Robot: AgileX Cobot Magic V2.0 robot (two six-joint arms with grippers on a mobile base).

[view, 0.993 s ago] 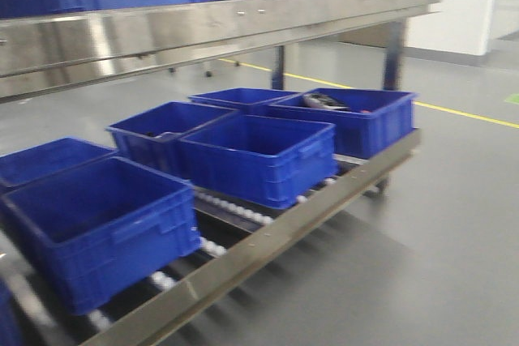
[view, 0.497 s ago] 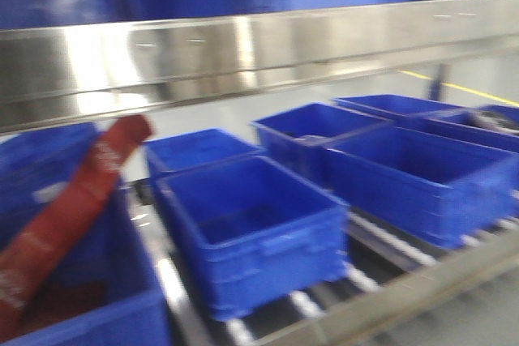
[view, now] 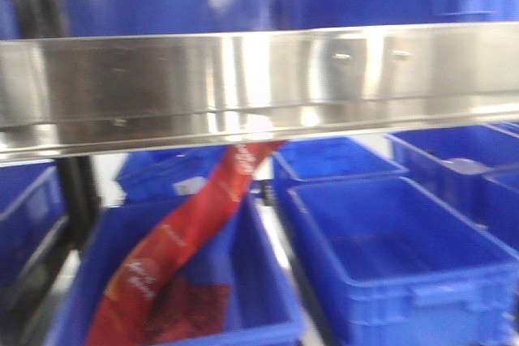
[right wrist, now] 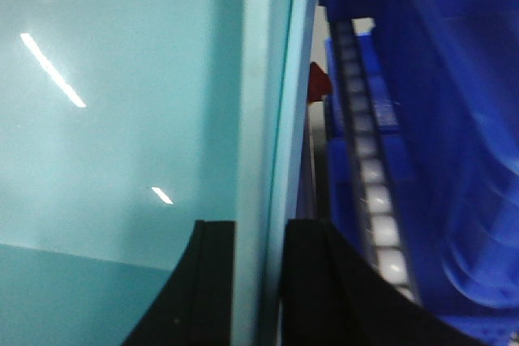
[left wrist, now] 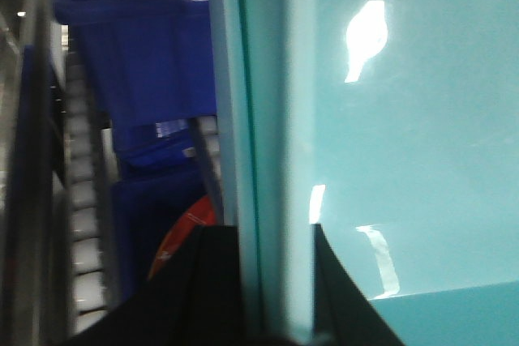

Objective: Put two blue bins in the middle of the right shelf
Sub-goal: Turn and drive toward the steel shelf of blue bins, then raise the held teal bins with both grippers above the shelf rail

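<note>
While blue bins (view: 401, 257) sit shelved, both jaws clench a teal panel (left wrist: 389, 119).

Front view faces the shelf rail (view: 259, 79) close; both wrist views skim a teal panel (left wrist: 389, 119), sharing blue bins (view: 389, 257).

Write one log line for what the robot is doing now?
left gripper: shut on pale teal bin | right gripper: shut on it | blue plastic bins ahead

Blue bins (view: 397, 257), red printed bag (view: 186, 241), silvery shelf rail (view: 259, 79).
</note>
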